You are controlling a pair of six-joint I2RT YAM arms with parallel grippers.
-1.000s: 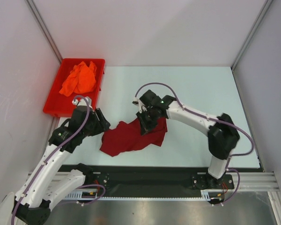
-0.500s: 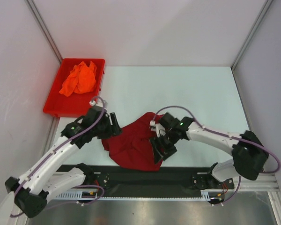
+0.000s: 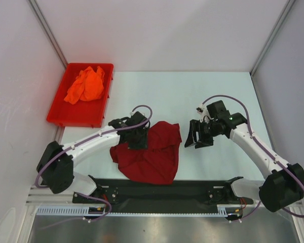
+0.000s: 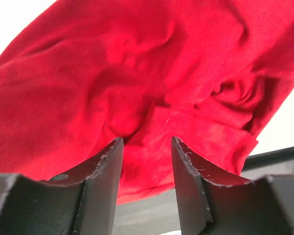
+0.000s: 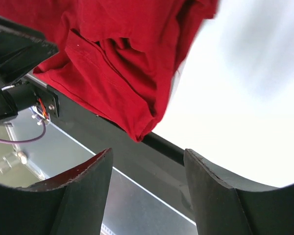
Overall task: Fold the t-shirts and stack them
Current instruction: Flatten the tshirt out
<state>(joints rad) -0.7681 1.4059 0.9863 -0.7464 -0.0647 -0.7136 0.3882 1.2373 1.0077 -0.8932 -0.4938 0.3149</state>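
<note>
We are looking at the dark red t-shirt (image 3: 152,157), which is lying in a loose, crumpled heap rather than flat. Folds and soft ridges are running across it, a seamed hem is showing along its right side, and one corner is pointing toward the near edge. It is resting on the pale surface (image 3: 202,96), left of the middle and close to the arms' bases. Its near edge is overlapping the black strip (image 3: 207,186) that is running along the front of the surface. The orange t-shirt (image 3: 86,85) is sitting bunched up inside the red bin (image 3: 57,118) at the far left corner, well apart from the dark red one.

We are holding our left pincer (image 4: 147,140) over the upper left part of the dark red t-shirt. Its fingers are standing partly apart with a clear gap between them, and wrinkled cloth is filling the view just beyond the tips. We cannot tell whether the tips are touching the fabric, and nothing is showing as clamped between them. Our right pincer (image 5: 148,152) is hanging just beside the shirt's right edge, clear of the cloth, with its fingers spread wide and gripping nothing. In its wrist view the shirt is lying beyond and to the left of the fingertips, with bare surface to the right.
</note>
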